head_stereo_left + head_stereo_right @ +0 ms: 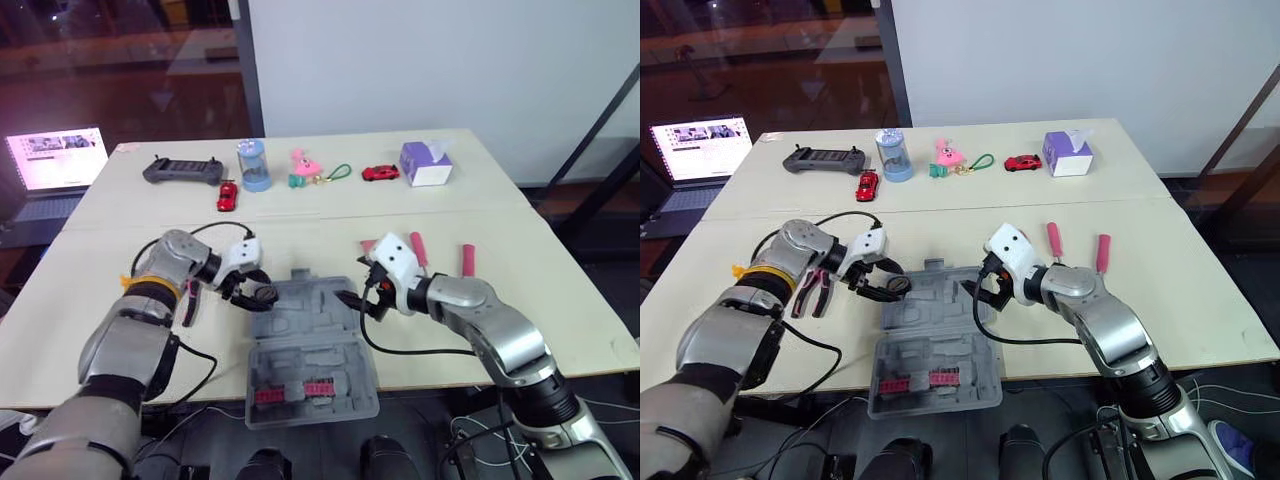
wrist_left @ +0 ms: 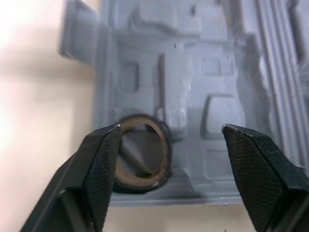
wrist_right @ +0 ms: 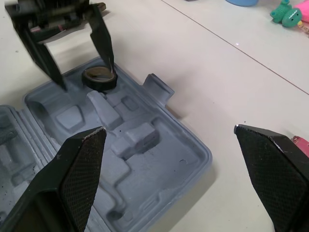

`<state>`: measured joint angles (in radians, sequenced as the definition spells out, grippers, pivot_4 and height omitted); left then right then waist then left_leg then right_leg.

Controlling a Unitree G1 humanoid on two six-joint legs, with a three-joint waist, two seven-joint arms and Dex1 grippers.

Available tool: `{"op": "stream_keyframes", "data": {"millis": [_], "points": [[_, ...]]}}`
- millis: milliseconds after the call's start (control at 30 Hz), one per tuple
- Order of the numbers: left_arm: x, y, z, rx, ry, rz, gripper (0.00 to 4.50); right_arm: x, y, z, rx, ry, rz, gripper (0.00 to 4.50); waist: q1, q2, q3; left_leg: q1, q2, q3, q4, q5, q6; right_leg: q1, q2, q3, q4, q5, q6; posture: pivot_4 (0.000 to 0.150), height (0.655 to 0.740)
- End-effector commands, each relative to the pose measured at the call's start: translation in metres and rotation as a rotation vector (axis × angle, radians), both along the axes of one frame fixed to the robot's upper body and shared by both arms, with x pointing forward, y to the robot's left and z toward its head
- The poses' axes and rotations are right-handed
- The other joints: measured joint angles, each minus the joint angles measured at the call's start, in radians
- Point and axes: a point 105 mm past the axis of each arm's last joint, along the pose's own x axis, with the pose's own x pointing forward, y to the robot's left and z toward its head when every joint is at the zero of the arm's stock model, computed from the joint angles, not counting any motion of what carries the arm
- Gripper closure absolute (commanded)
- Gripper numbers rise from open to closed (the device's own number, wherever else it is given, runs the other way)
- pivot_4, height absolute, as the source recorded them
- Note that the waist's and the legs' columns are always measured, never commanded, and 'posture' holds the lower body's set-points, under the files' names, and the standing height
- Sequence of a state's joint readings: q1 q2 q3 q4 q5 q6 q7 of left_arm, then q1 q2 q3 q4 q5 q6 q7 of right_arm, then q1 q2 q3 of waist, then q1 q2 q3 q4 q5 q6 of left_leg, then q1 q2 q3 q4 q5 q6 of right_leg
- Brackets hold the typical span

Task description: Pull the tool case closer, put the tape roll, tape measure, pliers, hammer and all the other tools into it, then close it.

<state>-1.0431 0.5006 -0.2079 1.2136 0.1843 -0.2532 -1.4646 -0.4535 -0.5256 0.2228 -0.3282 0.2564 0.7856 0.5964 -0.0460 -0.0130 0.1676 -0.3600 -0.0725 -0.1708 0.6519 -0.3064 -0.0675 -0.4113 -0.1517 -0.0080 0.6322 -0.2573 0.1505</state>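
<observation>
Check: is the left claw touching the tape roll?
Cannot tell. In the left wrist view, a finger of the open left claw overlaps the rim of the tape roll; no view shows contact or a gap plainly.

Grey plastic tool case [image 1: 318,345] lay open, flat. Black tape roll [image 1: 265,295] sat in its far-left corner. Red-handled pliers [image 1: 812,292] lay left of it.
</observation>
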Motion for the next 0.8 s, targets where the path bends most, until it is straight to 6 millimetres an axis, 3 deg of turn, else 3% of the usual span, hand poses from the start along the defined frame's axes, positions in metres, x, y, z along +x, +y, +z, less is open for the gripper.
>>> {"op": "stream_keyframes", "data": {"millis": [33, 167, 300, 800], "points": [[0.005, 0.007, 0.017, -0.043, -0.050, 0.031, 0.90, 0.002, 0.003, 0.015, 0.024, -0.061, 0.012, 0.00, -0.001, 0.000, 0.000, 0.000, 0.000, 0.000, 0.000, 0.000, 0.000, 0.000, 0.000, 0.000, 0.000, 0.000, 0.000, 0.150, 0.7400], [0.007, 0.011, 0.017, -0.101, -0.060, 0.086, 0.90, 0.002, 0.004, 0.015, 0.027, -0.060, 0.013, 0.00, 0.000, 0.000, 0.000, 0.000, 0.000, 0.000, 0.000, 0.000, 0.000, 0.000, 0.000, 0.000, 0.000, 0.000, 0.000, 0.150, 0.7400], [0.009, 0.011, 0.012, -0.152, -0.076, 0.135, 2.00, 0.002, 0.005, 0.014, 0.028, -0.058, 0.016, 0.00, 0.000, 0.000, 0.000, 0.000, 0.000, 0.000, 0.000, 0.000, 0.000, 0.000, 0.000, 0.000, 0.000, 0.000, 0.000, 0.150, 0.7400], [0.011, -0.001, -0.020, -0.197, -0.182, 0.227, 2.00, -0.001, 0.004, 0.012, 0.024, -0.052, 0.016, 0.00, 0.001, 0.000, 0.000, 0.000, 0.000, 0.000, 0.000, 0.000, 0.000, 0.000, 0.000, 0.000, 0.000, 0.000, 0.000, 0.150, 0.7400]]}}
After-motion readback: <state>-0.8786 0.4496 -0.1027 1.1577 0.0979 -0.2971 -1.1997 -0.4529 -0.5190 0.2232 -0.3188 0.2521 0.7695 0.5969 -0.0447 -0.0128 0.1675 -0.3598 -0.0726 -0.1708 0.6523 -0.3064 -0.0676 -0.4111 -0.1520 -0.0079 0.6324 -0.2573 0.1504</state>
